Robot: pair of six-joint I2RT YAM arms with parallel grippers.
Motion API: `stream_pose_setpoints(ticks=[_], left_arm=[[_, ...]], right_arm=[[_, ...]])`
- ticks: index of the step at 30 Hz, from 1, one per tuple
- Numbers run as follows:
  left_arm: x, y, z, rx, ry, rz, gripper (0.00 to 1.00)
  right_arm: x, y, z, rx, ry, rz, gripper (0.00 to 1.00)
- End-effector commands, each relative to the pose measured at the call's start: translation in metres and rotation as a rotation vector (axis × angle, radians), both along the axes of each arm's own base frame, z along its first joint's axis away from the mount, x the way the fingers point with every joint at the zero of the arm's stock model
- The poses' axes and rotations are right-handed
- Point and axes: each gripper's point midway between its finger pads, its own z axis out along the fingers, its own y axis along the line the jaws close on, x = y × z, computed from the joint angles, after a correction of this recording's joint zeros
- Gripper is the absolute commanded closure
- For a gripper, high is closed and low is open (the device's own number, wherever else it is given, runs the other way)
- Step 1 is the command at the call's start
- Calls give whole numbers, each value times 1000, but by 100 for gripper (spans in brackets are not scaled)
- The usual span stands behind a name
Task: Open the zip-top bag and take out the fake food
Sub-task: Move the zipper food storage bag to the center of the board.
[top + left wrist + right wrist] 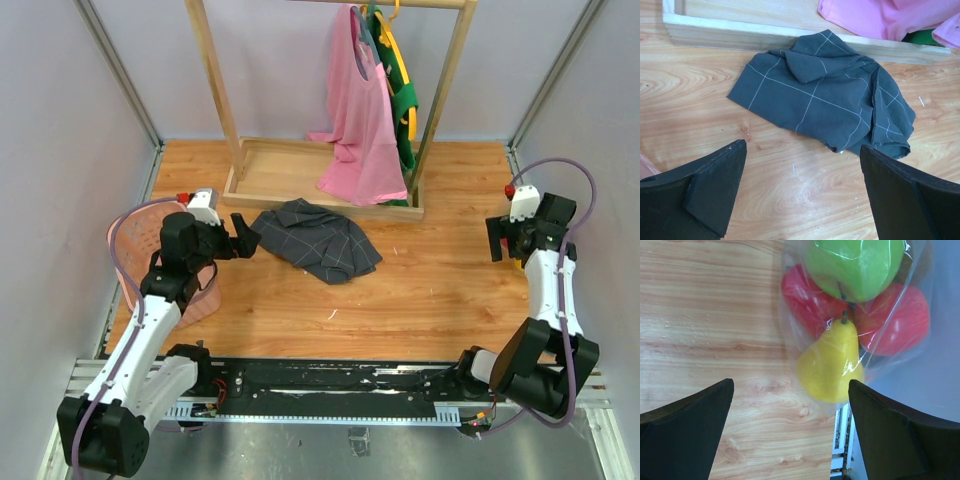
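Observation:
The zip-top bag (791, 335) is clear plastic and lies at the table's right edge in the right wrist view. Its zip strip is out of view. Inside it is fake food: a lime green fruit (855, 265), a yellow pear (832, 362) and two red fruits (805, 295) (897, 320). My right gripper (790, 410) is open and empty, hovering just short of the bag. In the top view the right gripper (503, 243) hides the bag. My left gripper (244, 240) is open and empty, and it also shows in the left wrist view (802, 190).
A grey checked cloth (315, 238) lies crumpled mid-table, just ahead of the left gripper, and also shows in the left wrist view (830, 95). A pink slotted basket (135, 245) stands under the left arm. A wooden rack's tray (290, 170) with a hanging pink garment (360, 120) stands at the back.

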Motion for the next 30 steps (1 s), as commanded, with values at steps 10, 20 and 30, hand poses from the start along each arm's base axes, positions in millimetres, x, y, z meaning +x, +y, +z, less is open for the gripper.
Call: stream_pose_setpoints(ticks=[10,20,30], left_arm=[[6,1,-2,-1,-5,0,1],[13,-3,-24,15,78,-23,1],[9,-12,-9,4,1,-93,1]], right_arm=[[13,-35,5,-264,-12,-270,2],[19,-44,-9,-370,50,-388,2],[13,-53,-30,-429,122,-393,2]])
